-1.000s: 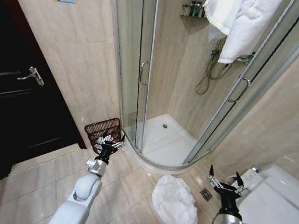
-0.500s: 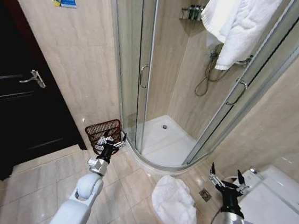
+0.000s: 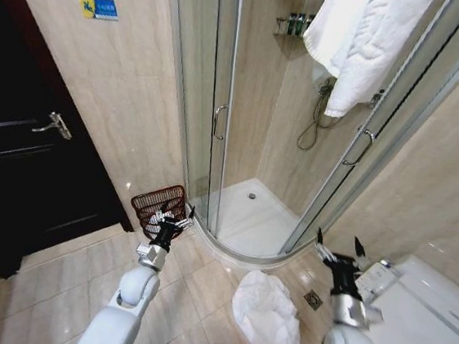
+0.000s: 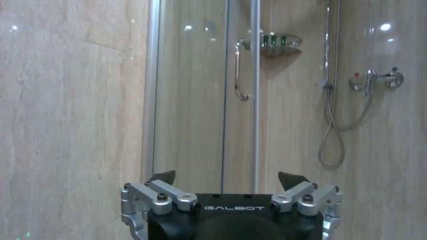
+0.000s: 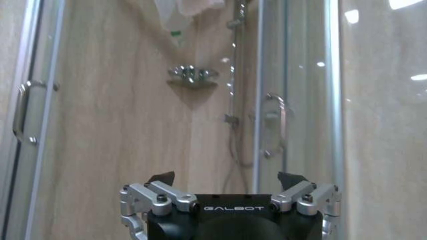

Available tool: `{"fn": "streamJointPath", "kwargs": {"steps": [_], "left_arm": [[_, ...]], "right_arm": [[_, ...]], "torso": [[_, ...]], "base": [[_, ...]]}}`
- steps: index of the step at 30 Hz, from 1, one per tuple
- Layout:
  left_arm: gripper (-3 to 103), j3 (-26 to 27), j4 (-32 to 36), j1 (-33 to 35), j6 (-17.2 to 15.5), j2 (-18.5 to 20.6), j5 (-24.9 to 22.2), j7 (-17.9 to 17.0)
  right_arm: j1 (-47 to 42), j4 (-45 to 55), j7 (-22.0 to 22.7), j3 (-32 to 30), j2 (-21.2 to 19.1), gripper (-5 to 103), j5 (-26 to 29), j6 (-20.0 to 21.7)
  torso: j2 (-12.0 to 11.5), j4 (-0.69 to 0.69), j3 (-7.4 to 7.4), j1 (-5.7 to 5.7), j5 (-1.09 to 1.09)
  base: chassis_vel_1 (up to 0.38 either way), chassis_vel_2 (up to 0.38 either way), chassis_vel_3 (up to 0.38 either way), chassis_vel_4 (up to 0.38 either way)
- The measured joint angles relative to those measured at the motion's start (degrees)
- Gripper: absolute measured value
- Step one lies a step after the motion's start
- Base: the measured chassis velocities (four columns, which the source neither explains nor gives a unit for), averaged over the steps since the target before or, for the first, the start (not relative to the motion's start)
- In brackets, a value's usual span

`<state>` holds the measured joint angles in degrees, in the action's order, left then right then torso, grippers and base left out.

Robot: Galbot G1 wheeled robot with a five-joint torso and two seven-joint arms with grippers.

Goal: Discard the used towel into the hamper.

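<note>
The used towel (image 3: 266, 311), white and crumpled, is seen lying in a heap on the tiled floor (image 3: 202, 280), just outside the curved threshold of the shower cabin (image 3: 249, 215). The hamper (image 3: 158, 205) is set on the floor against the wall, in the corner between the dark door (image 3: 24, 175) and the glass of the shower cabin. The left gripper (image 3: 174, 218) is held low in front of the hamper, overlapping its near side in the head view, with its fingers (image 3: 165, 207) spread apart and nothing between them; whether the wire is touched cannot be told. The right gripper (image 3: 338, 251) is raised beside the toilet (image 3: 428, 316), its fingers (image 3: 320, 238) likewise parted and empty. The towel lies between the two arms, nearer the right one, below and to the inner side of the right gripper and apart from its fingers; it is well apart from the left fingers and from the hamper. In both wrist views the fingertips are shown wide apart, pointed at the shower cabin's glass. A second white towel (image 3: 358, 38) is hung over the top of the shower cabin.
</note>
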<state>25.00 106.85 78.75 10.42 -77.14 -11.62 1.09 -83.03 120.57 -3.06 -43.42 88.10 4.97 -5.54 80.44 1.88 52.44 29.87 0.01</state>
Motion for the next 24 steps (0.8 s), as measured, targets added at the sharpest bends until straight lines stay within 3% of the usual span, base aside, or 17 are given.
{"fn": "streamJointPath", "kwargs": {"steps": [3,9,12,17,24], "left_arm": [[100,-0.34,-0.91,-0.03,1.43,0.12,-0.72,-0.17],[100,-1.00,-3.14,-0.82,2.20,0.19,-0.98,-0.39],[100,-2.10,-5.20,-2.13,2.20,-0.58,0.03,-0.83],[100,-3.26,-6.62,-3.02,1.88,-1.20,0.70,-1.17],[100,-3.99,-7.41,-3.69,1.03,-0.67,1.11,-0.52]], "right_arm": [[4.03,-0.85,-0.09,1.19,-1.66,100,-0.05,1.02],[15.79,-4.34,0.16,5.99,-9.21,100,3.55,-0.09],[23.63,-7.30,2.38,10.49,-13.47,100,7.31,-1.31],[31.28,-9.21,5.29,13.59,-15.87,100,7.74,-1.14],[33.58,-0.77,11.59,14.71,-20.36,100,6.59,7.96]], "torso": [[0.75,-0.01,0.40,0.33,-0.01],[1.18,0.00,0.65,0.50,-0.01],[1.13,0.00,0.64,0.50,-0.01],[0.98,0.00,0.58,0.46,0.01],[0.75,-0.02,0.41,0.31,0.00]], "base": [[0.000,0.000,0.000,0.000],[0.000,0.000,0.000,0.000],[0.000,0.000,0.000,0.000],[0.000,0.000,0.000,0.000],[0.000,0.000,0.000,0.000]]}}
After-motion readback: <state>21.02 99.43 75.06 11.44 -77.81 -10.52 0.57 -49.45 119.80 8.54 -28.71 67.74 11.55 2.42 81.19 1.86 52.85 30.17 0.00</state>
